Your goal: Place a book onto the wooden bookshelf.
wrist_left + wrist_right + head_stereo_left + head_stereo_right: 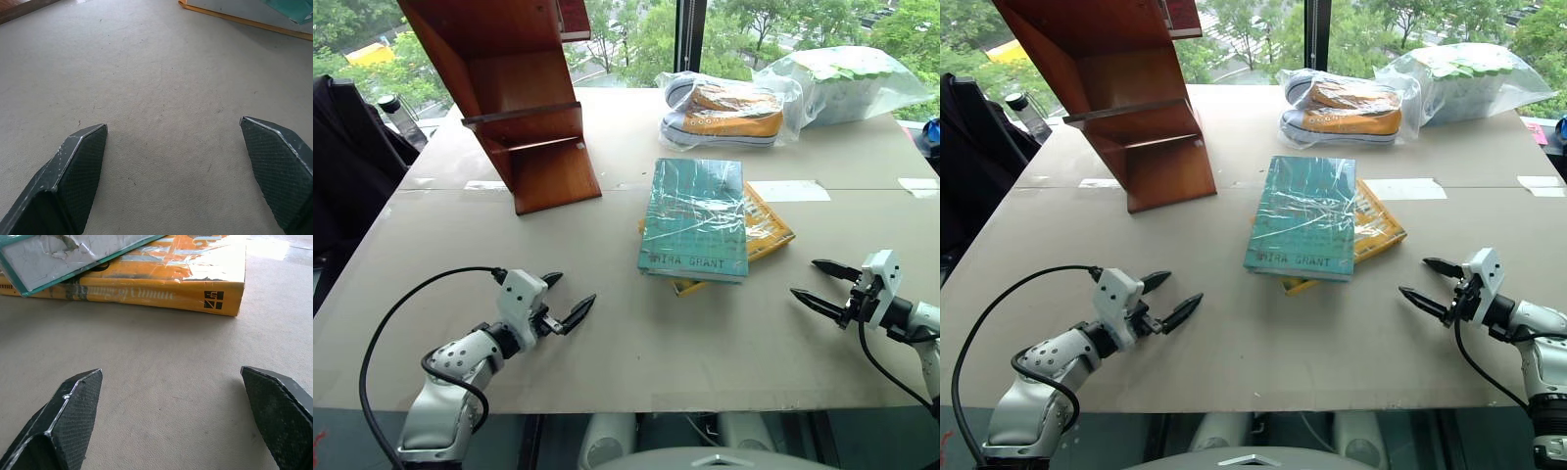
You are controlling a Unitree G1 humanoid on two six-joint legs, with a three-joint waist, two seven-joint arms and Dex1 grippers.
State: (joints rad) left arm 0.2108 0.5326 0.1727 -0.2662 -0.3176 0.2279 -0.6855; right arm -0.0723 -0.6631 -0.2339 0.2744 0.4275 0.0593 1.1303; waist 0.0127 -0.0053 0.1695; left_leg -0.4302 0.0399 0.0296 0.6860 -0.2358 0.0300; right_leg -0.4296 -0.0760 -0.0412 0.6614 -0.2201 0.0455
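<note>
Book [695,215] in teal, plastic-wrapped, lies flat at mid-table atop a yellow-orange book [766,230], its long axis running away from the robot, lettered edge nearest. Both grippers hover with jaws spread and empty, the left gripper [566,299] and right gripper [824,285] flanking it about equally; the wooden bookshelf [514,98] stands beyond, to the left.

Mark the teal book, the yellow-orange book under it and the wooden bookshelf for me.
teal book [695,213], left eye view, middle of its wrapped front cover.
yellow-orange book [161,294], right wrist view, on its spine.
wooden bookshelf [514,83], left eye view, on its slanted side panel.
</note>
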